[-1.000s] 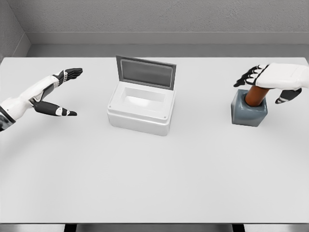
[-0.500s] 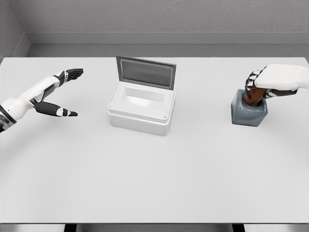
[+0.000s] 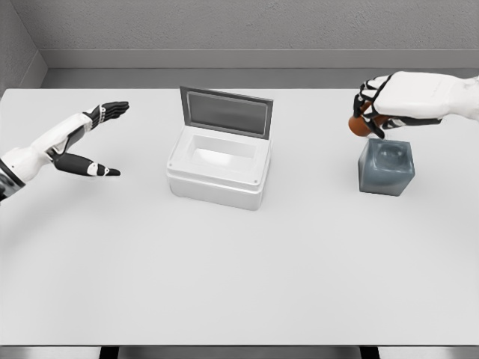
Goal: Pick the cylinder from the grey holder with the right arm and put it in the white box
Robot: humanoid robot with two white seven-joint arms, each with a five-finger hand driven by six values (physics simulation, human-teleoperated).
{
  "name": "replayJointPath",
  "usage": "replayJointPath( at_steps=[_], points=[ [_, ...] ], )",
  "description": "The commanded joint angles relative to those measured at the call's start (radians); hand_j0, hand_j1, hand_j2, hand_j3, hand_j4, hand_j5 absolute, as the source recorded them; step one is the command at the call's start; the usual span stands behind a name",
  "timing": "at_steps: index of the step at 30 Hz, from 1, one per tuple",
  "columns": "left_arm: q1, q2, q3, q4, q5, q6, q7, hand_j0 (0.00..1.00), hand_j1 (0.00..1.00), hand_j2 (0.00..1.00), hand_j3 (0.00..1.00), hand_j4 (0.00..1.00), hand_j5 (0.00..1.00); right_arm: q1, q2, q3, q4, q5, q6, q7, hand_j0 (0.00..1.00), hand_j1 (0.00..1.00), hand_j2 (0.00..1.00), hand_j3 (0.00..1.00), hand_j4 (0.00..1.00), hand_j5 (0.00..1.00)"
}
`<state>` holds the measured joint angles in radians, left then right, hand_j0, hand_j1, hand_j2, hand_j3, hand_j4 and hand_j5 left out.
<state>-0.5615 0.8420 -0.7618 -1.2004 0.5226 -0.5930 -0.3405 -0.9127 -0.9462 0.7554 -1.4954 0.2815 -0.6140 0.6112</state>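
Note:
A brown cylinder hangs in the air just above and to the left of the grey holder, with my right hand shut around it; only its lower end shows below the fingers. The holder's socket is bare. The white box stands at the table's middle with its lid raised at the back, well to the left of the right hand. My left hand hovers open over the table's left side.
The white table stretches wide in front of the box and holder. A grey wall runs behind its far edge.
My right hand closed on the cylinder, then lifted it up and slightly left out of the grey holder. The left arm has barely moved.

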Motion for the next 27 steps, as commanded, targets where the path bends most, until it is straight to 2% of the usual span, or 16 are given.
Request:
replayJointPath(
  at_steps=[1,3,6,10,12,14,17,21,23,27],
  points=[
    [-0.003,-0.001,0.001,0.018,0.007,-0.004,0.001,1.0,1.0,1.0,1.0,1.0,1.0,-0.003,0.05,0.005,-0.016,-0.011,0.003,0.0,0.14,0.14,0.14,0.14,0.14,0.14],
    [-0.023,-0.006,0.001,0.061,0.005,-0.013,0.002,1.0,1.0,1.0,1.0,1.0,1.0,-0.015,0.086,0.01,-0.017,-0.013,0.003,0.0,0.14,0.14,0.14,0.14,0.14,0.14],
    [-0.038,-0.049,0.001,0.061,0.008,-0.008,0.003,1.0,1.0,1.0,1.0,1.0,1.0,-0.051,0.144,0.064,-0.017,-0.013,0.003,0.0,0.14,0.14,0.14,0.14,0.14,0.14],
    [-0.038,-0.044,0.001,0.074,0.019,0.002,-0.005,1.0,1.0,1.0,1.0,1.0,1.0,-0.087,0.208,0.114,-0.017,-0.011,0.003,0.0,0.14,0.14,0.14,0.14,0.14,0.14],
    [-0.038,-0.034,0.001,0.09,0.024,-0.001,-0.006,1.0,1.0,1.0,1.0,1.0,1.0,-0.091,0.218,0.13,-0.023,-0.011,0.003,0.0,0.14,0.14,0.14,0.14,0.14,0.14],
    [-0.038,-0.027,0.002,0.124,0.066,-0.001,-0.009,1.0,1.0,1.0,1.0,1.0,1.0,-0.097,0.219,0.144,-0.042,-0.011,0.003,0.0,0.14,0.14,0.14,0.14,0.14,0.14],
    [-0.037,-0.006,0.004,0.13,0.142,-0.002,-0.092,1.0,1.0,1.0,1.0,1.0,1.0,-0.103,0.234,0.145,-0.055,-0.011,0.003,0.0,0.14,0.14,0.14,0.14,0.14,0.14],
    [-0.035,0.0,0.002,0.142,0.145,-0.001,-0.091,1.0,1.0,1.0,1.0,1.0,1.0,-0.11,0.257,0.145,-0.048,-0.007,0.003,0.0,0.14,0.14,0.14,0.14,0.14,0.14],
    [-0.029,0.02,0.002,0.139,0.172,-0.013,-0.095,1.0,1.0,1.0,1.0,1.0,1.0,-0.117,0.268,0.147,-0.04,-0.002,0.003,0.0,0.14,0.14,0.14,0.14,0.14,0.14],
    [-0.012,0.022,-0.002,0.145,0.162,-0.018,-0.1,1.0,1.0,1.0,1.0,1.0,1.0,-0.14,0.31,0.188,0.021,0.004,0.003,0.0,0.14,0.14,0.14,0.14,0.14,0.14]
  ],
)
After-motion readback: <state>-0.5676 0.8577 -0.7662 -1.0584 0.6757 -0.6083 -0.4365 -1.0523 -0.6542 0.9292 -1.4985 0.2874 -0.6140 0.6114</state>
